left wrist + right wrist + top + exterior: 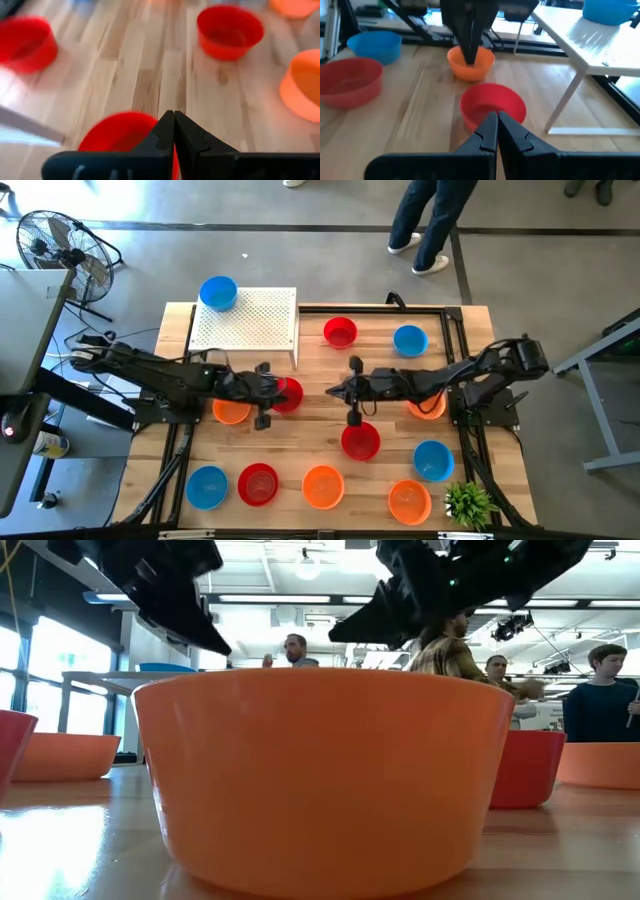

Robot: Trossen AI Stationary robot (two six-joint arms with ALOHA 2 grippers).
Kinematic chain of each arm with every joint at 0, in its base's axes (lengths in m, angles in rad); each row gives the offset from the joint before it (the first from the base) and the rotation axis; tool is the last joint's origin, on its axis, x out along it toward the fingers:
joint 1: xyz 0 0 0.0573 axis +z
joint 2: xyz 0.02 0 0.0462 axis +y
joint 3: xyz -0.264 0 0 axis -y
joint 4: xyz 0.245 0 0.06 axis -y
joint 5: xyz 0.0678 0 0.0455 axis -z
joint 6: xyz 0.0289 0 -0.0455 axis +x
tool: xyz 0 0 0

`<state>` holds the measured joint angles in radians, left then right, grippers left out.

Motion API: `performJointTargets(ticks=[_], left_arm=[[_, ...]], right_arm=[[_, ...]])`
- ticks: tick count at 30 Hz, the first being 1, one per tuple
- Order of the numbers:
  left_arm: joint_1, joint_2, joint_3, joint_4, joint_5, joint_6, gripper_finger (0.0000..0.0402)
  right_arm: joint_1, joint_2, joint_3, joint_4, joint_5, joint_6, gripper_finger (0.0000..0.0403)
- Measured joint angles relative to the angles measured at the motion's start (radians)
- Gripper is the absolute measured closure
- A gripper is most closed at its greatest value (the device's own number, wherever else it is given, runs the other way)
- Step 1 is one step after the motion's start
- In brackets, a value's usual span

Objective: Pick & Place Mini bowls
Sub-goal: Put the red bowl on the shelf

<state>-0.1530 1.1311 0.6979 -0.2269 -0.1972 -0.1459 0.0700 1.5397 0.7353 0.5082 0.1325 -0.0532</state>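
As seen overhead, red bowl (288, 394) beside left pincer (275, 391)

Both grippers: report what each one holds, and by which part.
Nothing is held. The left gripper is shut empty above a small red plastic bowl; the right gripper is shut empty too.

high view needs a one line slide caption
Both shut grippers, left gripper and right gripper, face each other mid-table among scattered mini bowls.

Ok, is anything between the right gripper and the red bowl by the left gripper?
Nothing visible. Seen from above, only bare tabletop lies between the shut right gripper and the red bowl. The left gripper, also shut, is over the bowl's far edge, out of that path.
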Motion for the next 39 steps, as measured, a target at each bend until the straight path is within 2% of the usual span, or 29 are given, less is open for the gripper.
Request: performJointTargets(ticks=[5, 10, 14, 18, 27, 30, 35, 37, 39], left_arm=[[0.000, 0.090, 0.032, -0.068, 0.002, -0.047, 0.0356], [0.000, 0.184, 0.056, -0.059, 0.002, -0.054, 0.0292], [0.000, 0.260, 0.081, -0.065, 0.031, -0.062, 0.0262], [-0.001, 0.320, 0.116, -0.097, 0.037, -0.119, 0.0255], [0.002, 0.448, 0.199, -0.210, 0.035, -0.241, 0.0260], [0.002, 0.470, 0.225, -0.247, 0.034, -0.251, 0.0288], [0.002, 0.472, 0.270, -0.269, 0.033, -0.244, 0.0380], [0.002, 0.472, 0.294, -0.277, 0.034, -0.236, 0.0392], [0.002, 0.472, 0.317, -0.293, 0.037, -0.230, 0.0386]], right_arm=[[-0.072, 0.035, -0.140, 0.321, -0.154, 0.012, 0.0403], [-0.143, 0.004, -0.275, 0.552, -0.189, 0.030, 0.0403], [-0.178, -0.042, -0.327, 0.588, -0.204, 0.028, 0.0403], [-0.204, -0.089, -0.343, 0.582, -0.239, 0.023, 0.0403], [-0.210, -0.109, -0.345, 0.566, -0.260, -0.047, 0.0403], [-0.210, -0.110, -0.345, 0.569, -0.256, -0.073, 0.0403], [-0.218, -0.117, -0.345, 0.574, -0.257, -0.094, 0.0403], [-0.226, -0.117, -0.345, 0.574, -0.258, -0.086, 0.0403], [-0.230, -0.117, -0.345, 0.569, -0.263, -0.082, 0.0403]])
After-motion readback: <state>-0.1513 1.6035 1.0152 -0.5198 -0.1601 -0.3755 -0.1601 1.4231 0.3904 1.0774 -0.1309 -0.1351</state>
